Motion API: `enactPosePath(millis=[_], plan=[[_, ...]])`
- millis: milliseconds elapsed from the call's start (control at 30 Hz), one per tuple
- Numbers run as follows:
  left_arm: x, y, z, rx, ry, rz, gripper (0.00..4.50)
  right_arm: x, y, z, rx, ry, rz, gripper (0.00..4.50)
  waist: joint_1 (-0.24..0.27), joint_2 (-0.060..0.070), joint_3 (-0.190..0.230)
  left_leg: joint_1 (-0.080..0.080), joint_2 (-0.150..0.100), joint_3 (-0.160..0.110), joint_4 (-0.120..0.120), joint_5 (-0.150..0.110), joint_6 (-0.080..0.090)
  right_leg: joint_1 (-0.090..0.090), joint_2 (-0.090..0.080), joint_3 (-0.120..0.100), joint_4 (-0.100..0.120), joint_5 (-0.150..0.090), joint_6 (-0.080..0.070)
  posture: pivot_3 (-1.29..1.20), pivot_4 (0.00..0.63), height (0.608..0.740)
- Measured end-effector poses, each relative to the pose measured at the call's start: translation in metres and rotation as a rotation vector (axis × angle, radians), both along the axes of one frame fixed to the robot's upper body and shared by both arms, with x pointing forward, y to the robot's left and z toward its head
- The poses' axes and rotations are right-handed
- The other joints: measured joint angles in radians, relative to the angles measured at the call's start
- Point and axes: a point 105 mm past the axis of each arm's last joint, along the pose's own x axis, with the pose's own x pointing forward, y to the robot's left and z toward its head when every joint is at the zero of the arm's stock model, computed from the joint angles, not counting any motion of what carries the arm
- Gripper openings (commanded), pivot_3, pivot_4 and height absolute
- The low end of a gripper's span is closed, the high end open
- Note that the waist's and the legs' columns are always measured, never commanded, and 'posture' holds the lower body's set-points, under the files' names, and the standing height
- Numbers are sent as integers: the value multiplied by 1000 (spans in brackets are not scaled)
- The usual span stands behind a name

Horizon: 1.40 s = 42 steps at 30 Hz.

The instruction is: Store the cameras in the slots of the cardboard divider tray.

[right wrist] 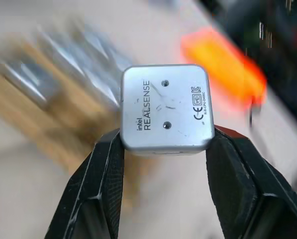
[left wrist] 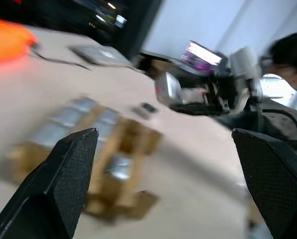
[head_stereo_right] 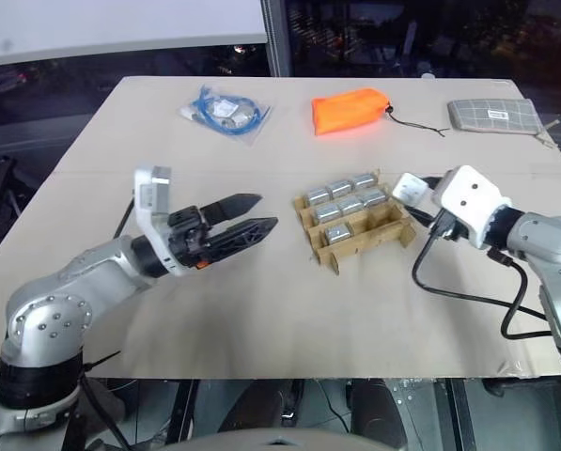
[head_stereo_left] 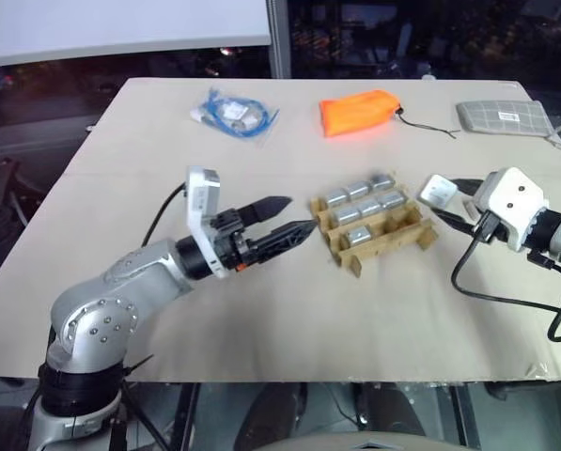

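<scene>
Right wrist view: the right gripper (right wrist: pixel 164 144) pinches one camera (right wrist: pixel 165 107) by its two sides; the silver back face shows printed lettering and two small screw holes.
Head views: the same camera (head_stereo_left: pixel 439 193) shows as a pale block held above the table (head_stereo_left: pixel 261 310), just to the right of the cardboard divider tray (head_stereo_left: pixel 379 237).
Tray: it sits mid-table, with several silver-grey cameras (head_stereo_left: pixel 360 189) lying in its slots; at least one near slot looks unfilled.
Left gripper (head_stereo_left: pixel 290 219): jaws spread wide, nothing between them, pointing at the tray's left end, apart from it.
Left wrist view: past the two black fingertips (left wrist: pixel 74 164) lie the blurred tray and the right arm carrying its camera.
Far edge: blue cable bag (head_stereo_left: pixel 231 114), orange pouch (head_stereo_left: pixel 357 111), grey checked pouch (head_stereo_left: pixel 502 116).
</scene>
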Motion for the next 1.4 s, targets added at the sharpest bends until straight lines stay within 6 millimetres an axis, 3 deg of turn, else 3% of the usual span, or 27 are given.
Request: enactPosePath(millis=[67,200,367,700,967,1133,1200,1333,1400], plan=[[6,-7,-3,-24,73,-7,4500,-12,29,-6,13,3,97,1844,2,0,0,0,0,-1,2,0,0,0,0,-1,1,0,0,0,150,740],[13,-13,-1,-61,146,-4,4500,-25,60,-10,28,-9,191,1844,6,-1,0,-1,-1,-1,2,2,-4,0,-1,-1,1,0,0,0,150,740],[18,-17,3,-105,197,-3,4500,-31,77,-11,24,-26,237,1844,8,-1,0,-1,-1,0,2,3,-4,0,-1,-1,1,0,0,0,150,740],[14,-28,-1,-104,244,-35,4500,-32,89,-10,40,-41,253,1844,9,-1,0,-1,-1,0,2,3,-5,0,-1,0,1,0,0,0,150,740],[11,-32,0,-91,238,-68,773,-30,90,-6,46,-60,244,1837,11,-1,0,-1,-1,0,2,3,-5,0,-1,-1,1,0,0,0,150,740],[13,-32,-1,-85,242,-70,674,-29,90,-8,59,-36,239,1837,11,-1,0,-1,-1,0,2,3,-5,0,-1,0,1,0,0,0,150,740],[15,-32,-2,-84,252,-74,674,-28,90,-9,82,0,233,2880,12,-1,0,-1,-1,0,2,3,-5,0,-1,0,1,0,0,0,150,740],[20,-40,3,-65,230,-108,674,-30,83,-6,105,-9,202,4449,20,-1,1,-1,-1,-1,2,3,-5,0,-1,-1,1,0,0,0,150,740],[26,-40,11,-57,198,-110,674,-31,73,-11,111,20,161,4449,29,-1,0,-2,-2,-1,2,3,-5,0,-1,-2,0,0,0,0,150,740]])
